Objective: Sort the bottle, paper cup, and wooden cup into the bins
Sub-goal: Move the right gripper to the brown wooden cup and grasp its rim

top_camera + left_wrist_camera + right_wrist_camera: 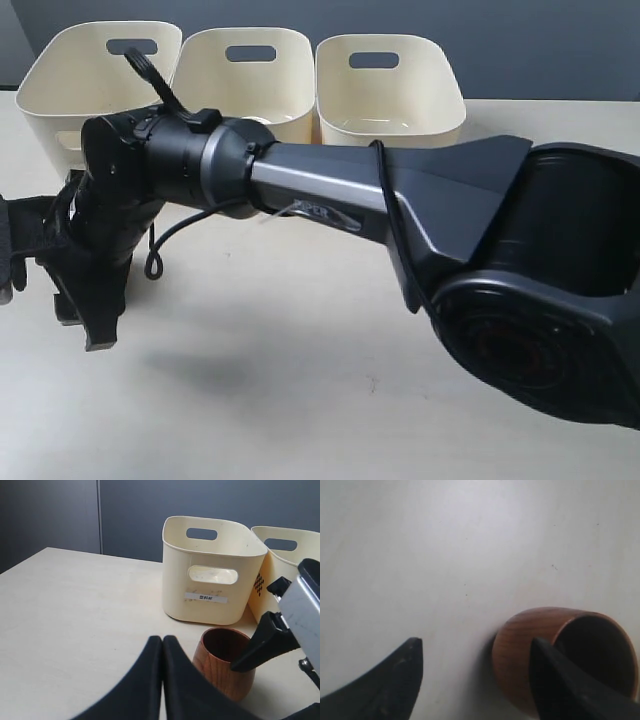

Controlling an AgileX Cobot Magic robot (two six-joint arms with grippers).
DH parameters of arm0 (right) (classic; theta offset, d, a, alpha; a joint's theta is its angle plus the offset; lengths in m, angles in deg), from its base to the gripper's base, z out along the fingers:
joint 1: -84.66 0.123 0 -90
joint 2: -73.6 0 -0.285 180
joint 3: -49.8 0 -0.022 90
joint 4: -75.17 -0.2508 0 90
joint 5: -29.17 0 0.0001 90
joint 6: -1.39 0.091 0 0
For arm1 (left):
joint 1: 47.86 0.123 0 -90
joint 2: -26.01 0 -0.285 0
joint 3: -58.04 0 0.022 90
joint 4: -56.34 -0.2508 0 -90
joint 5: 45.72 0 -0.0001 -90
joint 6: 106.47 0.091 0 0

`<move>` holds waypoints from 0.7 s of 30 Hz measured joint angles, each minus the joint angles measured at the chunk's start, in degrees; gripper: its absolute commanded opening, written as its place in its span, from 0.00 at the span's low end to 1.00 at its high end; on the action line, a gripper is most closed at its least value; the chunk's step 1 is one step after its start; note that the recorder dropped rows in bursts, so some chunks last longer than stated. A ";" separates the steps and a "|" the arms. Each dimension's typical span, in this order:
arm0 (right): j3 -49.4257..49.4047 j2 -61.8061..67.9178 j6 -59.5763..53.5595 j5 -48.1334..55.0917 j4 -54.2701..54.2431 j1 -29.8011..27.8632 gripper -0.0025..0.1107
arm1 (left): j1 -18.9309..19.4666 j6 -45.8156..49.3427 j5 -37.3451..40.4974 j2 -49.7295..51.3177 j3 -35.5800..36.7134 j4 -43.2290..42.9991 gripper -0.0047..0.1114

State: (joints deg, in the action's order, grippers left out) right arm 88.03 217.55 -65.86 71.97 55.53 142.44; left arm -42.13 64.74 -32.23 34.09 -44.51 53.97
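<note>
**Right arm lining up on the wooden cup**

The wooden cup (555, 657) stands upright on the pale table (445, 555), mouth up, in front of the cream bins (212, 570). The right gripper (475, 680) hangs over it with its jaws spread wide: one finger (555, 680) crosses in front of the cup's near wall and rim, the other finger (390, 675) sits well off to one side of the cup over bare table. Nothing is gripped yet. Whether the near finger touches the wood cannot be told.

To do this well, I would judge the gripper needs to shift sideways so the cup sits between the two fingers, or so one finger goes inside the mouth and the other outside the wall, before closing. The rounded, smooth wall may slip or tip if squeezed off-centre, so a low, square grip looks safer.

The left gripper (162, 680) has its fingers pressed together with nothing between them, just beside the cup.

The nearest bin carries a small white label (206, 598) with dark characters, 塑料杯 (plastic cup). The next bin (280, 565) shows a dotted dark mark (258, 584). No bottle or paper cup is in view.
</note>
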 measured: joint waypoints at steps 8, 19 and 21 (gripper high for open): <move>0.00 1.08 0.00 -0.99 0.00 0.05 0.54 | 0.00 0.00 0.00 0.00 0.00 0.00 0.04; 0.00 -0.43 0.00 -1.23 -0.19 0.05 0.54 | 0.00 0.00 0.00 0.00 0.00 0.00 0.04; 0.00 -1.66 0.00 -1.23 -0.19 0.05 0.54 | 0.00 0.00 0.00 0.00 0.00 0.00 0.04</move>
State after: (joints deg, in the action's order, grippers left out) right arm 88.03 215.90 -65.86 70.75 55.34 142.49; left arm -42.13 64.74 -32.23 34.09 -44.51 53.97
